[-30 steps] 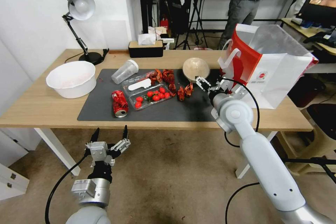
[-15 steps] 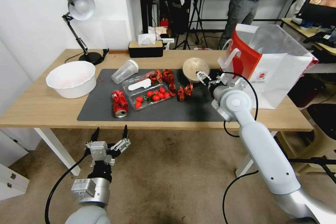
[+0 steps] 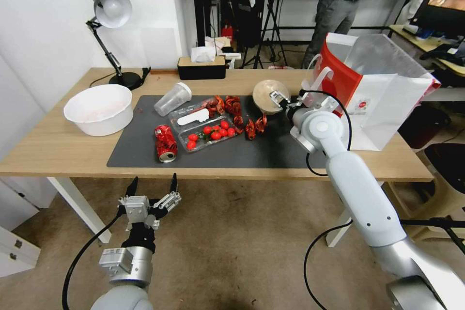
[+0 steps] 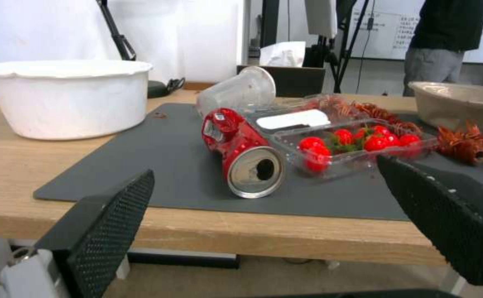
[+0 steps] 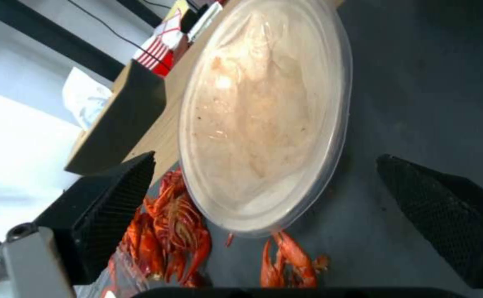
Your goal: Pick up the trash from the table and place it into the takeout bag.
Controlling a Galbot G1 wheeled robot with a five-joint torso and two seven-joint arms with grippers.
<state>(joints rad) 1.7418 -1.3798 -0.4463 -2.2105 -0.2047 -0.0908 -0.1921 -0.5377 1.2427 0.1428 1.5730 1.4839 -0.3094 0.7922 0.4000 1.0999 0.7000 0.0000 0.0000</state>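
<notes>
The right gripper (image 3: 282, 100) reaches over the far right part of the dark grey mat (image 3: 145, 147), its jaws apart and poised at the near rim of the beige round bowl (image 3: 268, 93), which sits upright at the mat's back edge; in the right wrist view the two black fingers (image 5: 114, 198) stand wide on either side of the bowl (image 5: 263, 124), clamped on nothing, and whether they touch the rim cannot be told. The takeout bag (image 3: 382, 106) stands open on the right end of the table (image 3: 48, 150), just beside that arm's wrist, red side panel facing the mat. Red crayfish shells (image 3: 255, 126) lie in a small scatter near the bowl, toward the middle of the mat, and also show in the right wrist view (image 5: 175, 236). Next to them is a clear plastic tray (image 3: 206, 126) holding cherry tomatoes (its lid hinged open behind it), with the crushed red drink can (image 3: 165, 143) lying on its side just left of it and the clear plastic cup (image 3: 172, 99) tipped over farther back. A large white bowl (image 3: 99, 109) rests on bare wood left of the mat, a desk lamp (image 3: 110, 34) behind it. The left gripper (image 3: 151, 189) is held level in front of the table's front edge, jaws wide apart and empty, facing the can (image 4: 247, 157).
</notes>
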